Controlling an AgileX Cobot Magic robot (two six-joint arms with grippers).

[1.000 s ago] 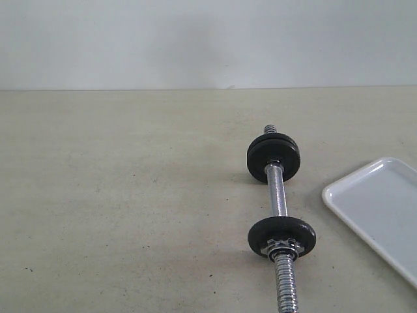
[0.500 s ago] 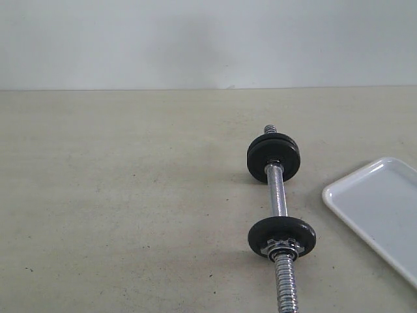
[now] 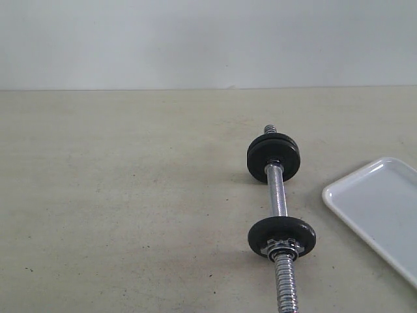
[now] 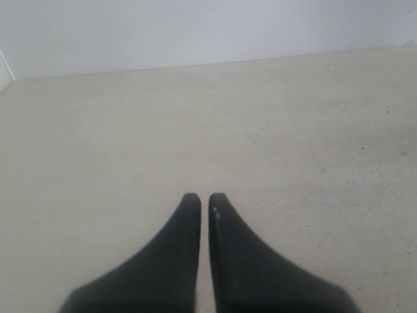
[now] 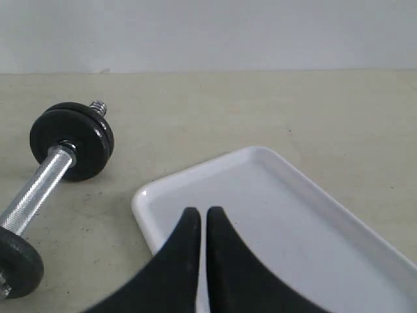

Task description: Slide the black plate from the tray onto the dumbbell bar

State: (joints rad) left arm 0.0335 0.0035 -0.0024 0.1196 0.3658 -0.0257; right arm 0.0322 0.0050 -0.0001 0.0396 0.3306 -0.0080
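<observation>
Left gripper (image 4: 204, 198) hung over bare beige tabletop (image 4: 195, 111), black fingers drawn together w/ only a sliver of gap at the tips, holding and touching nothing. Prob. just parked out of the way, as no task item showed in its view.

Right wrist view: right gripper (image 5: 202, 211) was likewise closed to a hairline gap and empty, tips hovering above the near corner of the flat white rectangular tray (image 5: 260, 152). They were not touching the tray floor. The visible part of the tray held no disc. Beside it, apart from its rim, lay the short chrome steel dumbbell bar (image 5: 36, 189) w/ what looked like a pair of round black iron discs (image 5: 71, 140) at the far end.

Ext. view: neither gripper showed. A single black disc (image 3: 281, 233) sat at the bar's near end, w/ a star-shaped chrome nut (image 3: 281, 248) snug against its outer face, presumably to stop it sliding off the thread. The black plate of the task was most likely one of these discs, already on the bar; which one couldn't be told.
</observation>
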